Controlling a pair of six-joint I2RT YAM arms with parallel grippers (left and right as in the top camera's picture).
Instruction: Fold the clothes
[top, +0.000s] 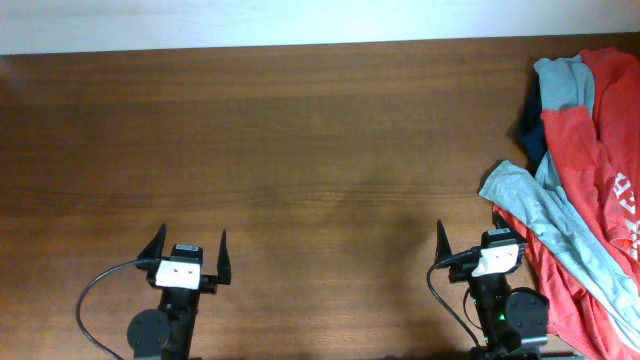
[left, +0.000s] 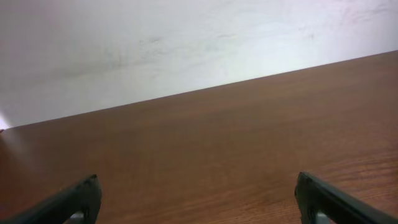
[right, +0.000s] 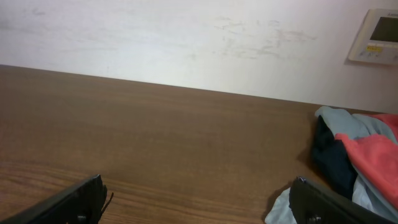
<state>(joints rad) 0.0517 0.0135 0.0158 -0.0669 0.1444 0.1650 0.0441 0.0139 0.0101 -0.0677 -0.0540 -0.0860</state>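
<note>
"Along the right edge of the table (top: 300, 130) lies the clothes pile (top: 585, 150). A red T-shirt (top: 585, 160) with white print is on top, a light blue garment (top: 530, 205) is draped across it, and a navy piece (top: 530, 125) is tucked in at the far end. Nothing is spread or folded yet."

"Which way does the heap run?"

"Its long axis goes from the far edge to the near edge, down the right side. A corner of the light blue garment juts leftward and ends just ahead of the right gripper (top: 483, 238), which sits just beside the pile (whether its outer finger touches fabric I cannot tell from above)."

"So the right arm is nearer."

"Clearly. The left gripper (top: 190, 243) is well apart from the pile, with bare wood between. Both grippers have their jaws spread wide and nothing in them. The right wrist view shows the pile ahead and to the right of its fingers (right: 74, 205). The left wrist view shows only wood and wall (left: 186, 50)."

"The first move, then?"

"I judge a short reach forward and rightward by the right arm, to pinch that light blue corner and draw one garment onto open wood."
</note>
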